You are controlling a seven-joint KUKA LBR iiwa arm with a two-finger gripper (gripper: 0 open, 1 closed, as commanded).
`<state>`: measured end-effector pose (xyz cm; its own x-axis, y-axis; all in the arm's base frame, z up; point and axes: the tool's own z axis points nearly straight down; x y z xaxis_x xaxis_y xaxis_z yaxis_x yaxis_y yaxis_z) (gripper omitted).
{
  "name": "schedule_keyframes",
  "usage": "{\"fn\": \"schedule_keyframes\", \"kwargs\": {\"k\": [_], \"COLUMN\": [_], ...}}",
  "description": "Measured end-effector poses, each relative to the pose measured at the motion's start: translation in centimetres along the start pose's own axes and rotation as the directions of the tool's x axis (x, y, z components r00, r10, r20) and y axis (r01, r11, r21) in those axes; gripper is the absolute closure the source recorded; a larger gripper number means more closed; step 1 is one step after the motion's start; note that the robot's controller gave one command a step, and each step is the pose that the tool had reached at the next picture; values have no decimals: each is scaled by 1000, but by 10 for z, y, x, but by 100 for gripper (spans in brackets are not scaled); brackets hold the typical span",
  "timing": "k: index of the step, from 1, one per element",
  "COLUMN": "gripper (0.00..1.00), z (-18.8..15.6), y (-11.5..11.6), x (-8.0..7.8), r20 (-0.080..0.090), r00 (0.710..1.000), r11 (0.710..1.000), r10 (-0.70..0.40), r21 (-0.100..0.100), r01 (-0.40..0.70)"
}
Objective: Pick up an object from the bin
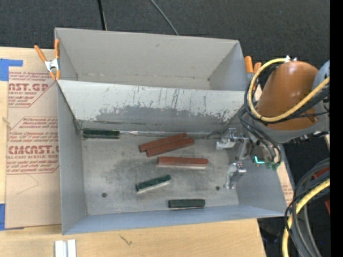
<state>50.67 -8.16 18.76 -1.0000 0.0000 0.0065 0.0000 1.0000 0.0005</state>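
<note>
From my end the gripper (231, 159) sits at the right side of the bin (72, 159) with its fingers spread and nothing between them. Closest thing is a flat reddish-brown bar (182, 162) just off to its left. Two more brown bars (166, 144) and three dark green sticks (153, 183) lie scattered further out.

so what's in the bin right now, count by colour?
Brown bars: 3, two overlapping and one just below them
Dark green bars: 3, one by the back wall, one mid-floor, one by the front wall
Total: 6
</note>
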Motion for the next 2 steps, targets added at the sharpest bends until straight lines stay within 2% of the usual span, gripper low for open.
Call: {"fn": "schedule_keyframes", "kwargs": {"k": [2], "gripper": [0], "z": [-1], "y": [0], "x": [-4], "r20": [10], "r00": [1000], "r11": [1000], "r10": [1], "r21": [1], "r01": [-1]}}
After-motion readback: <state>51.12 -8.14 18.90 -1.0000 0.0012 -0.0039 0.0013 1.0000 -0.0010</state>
